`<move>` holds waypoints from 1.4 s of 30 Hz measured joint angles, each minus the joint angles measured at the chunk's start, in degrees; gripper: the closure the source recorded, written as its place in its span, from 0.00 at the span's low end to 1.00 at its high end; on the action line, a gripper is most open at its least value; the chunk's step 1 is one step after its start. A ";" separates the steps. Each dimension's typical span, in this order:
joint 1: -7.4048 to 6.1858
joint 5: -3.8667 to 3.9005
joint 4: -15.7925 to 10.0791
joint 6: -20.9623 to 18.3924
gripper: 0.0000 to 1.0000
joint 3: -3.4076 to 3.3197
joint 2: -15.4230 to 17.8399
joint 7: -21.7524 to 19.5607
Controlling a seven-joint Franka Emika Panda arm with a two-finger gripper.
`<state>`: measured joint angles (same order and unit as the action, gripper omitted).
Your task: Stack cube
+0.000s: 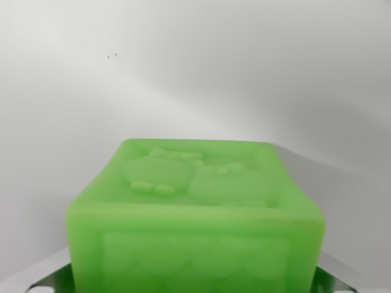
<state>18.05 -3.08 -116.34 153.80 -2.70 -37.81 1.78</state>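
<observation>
Since only the green cube (195, 213) is seen close up, gripper closure cannot be told, and misaligned stacking is risked.

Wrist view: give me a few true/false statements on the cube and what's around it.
1. The cube is green. True.
2. Its top face is smooth and blank. False: it carries a raised relief of rounded shapes inside a raised border.
3. The cube fills the lower middle of the wrist view. True.
4. A second cube stands behind it. False: only a plain white surface shows behind it.
5. The side facing the camera has a scalloped pattern. True.
6. The gripper's fingertips are clearly seen, wide open above the cube. False: no fingertips can be made out; only grey metal-looking parts show at the bottom corners beside the cube.
</observation>
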 joint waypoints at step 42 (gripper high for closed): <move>-0.21 0.18 -2.21 -6.80 1.00 -0.42 9.39 -0.07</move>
<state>17.84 -2.90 -118.54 147.00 -3.12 -28.42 1.71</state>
